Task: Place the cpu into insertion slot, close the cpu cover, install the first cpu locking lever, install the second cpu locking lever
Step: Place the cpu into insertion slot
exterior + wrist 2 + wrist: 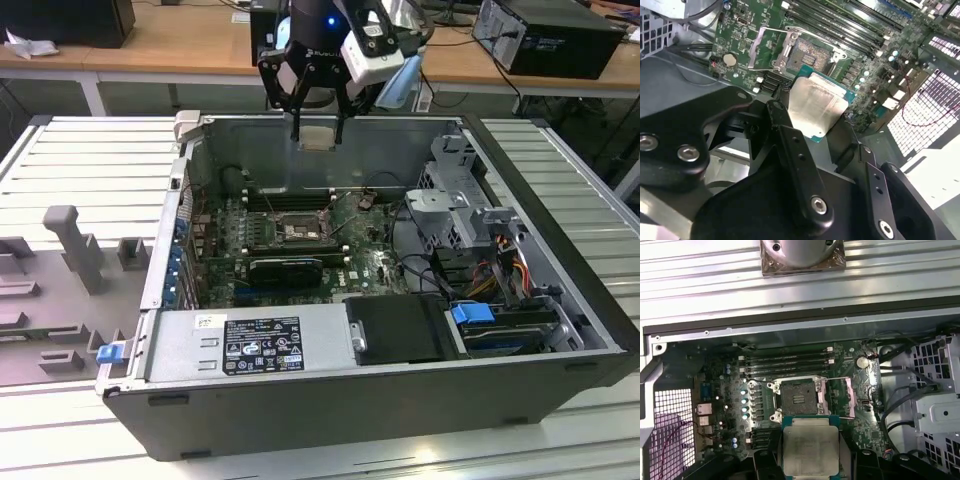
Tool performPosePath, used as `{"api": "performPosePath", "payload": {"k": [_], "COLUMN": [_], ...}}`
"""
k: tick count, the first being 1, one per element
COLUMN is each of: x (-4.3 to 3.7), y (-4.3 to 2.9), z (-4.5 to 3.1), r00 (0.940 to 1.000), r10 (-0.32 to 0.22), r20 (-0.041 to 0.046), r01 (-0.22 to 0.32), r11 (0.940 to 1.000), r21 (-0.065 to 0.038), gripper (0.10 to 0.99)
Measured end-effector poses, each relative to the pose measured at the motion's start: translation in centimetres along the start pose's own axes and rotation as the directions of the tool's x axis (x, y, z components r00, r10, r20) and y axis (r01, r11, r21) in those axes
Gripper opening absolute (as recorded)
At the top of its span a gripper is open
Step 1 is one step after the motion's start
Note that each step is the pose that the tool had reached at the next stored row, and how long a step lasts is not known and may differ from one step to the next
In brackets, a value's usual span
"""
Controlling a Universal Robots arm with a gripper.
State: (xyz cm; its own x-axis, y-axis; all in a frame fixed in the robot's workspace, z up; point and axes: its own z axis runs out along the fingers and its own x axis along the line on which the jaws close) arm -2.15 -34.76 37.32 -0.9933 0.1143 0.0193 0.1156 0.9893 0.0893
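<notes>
Claw (318, 133): clenched on the cpu (318, 139), its two black fingers (790, 145) pressing on opposite edges of the chip.
Claw position: in the exterior view it hangs over the open computer case (400, 410), up near the far wall and well above the board.
Cpu: off the board, carried in the air with its pale metal top facing both wrist cameras (815, 105) (810, 447); green edging shows around the silver plate.
Insertion slot (797, 397): bare and uncovered, dark frame with the paler pin field in plain sight (810, 55); seen in the exterior view at mid-board (297, 230).
Cpu cover (848, 399): swung up and away from the socket, standing open at one side of it.
Motherboard (370, 265): green, lying flat in the bottom of the case, with the long black memory slots (785, 362) just beside the socket and a round coin cell (862, 361) nearby.
Worktop (90, 160): ribbed grey metal, carrying the case.
</notes>
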Motion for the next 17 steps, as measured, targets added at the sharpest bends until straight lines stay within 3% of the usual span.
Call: {"api": "performPosePath", "payload": {"k": [4, 8, 13, 17], "x": [0.0, 0.0, 0.0, 0.0], "y": [0.0, 0.0, -0.01, -0.01], "z": [0.0, 0.03, 0.09, 0.14], "r00": [0.9991, 0.9893, 0.9599, 0.9369], "r10": [0.041, 0.146, 0.279, 0.348], "r20": [0.0037, 0.0128, 0.0243, 0.03], "r01": [-0.041, -0.145, -0.279, -0.348], "r11": [0.9991, 0.9894, 0.9602, 0.9374], "r21": [-0.001, -0.004, -0.009, -0.012], "gripper": [0.541, 0.541, 0.541, 0.541]}}
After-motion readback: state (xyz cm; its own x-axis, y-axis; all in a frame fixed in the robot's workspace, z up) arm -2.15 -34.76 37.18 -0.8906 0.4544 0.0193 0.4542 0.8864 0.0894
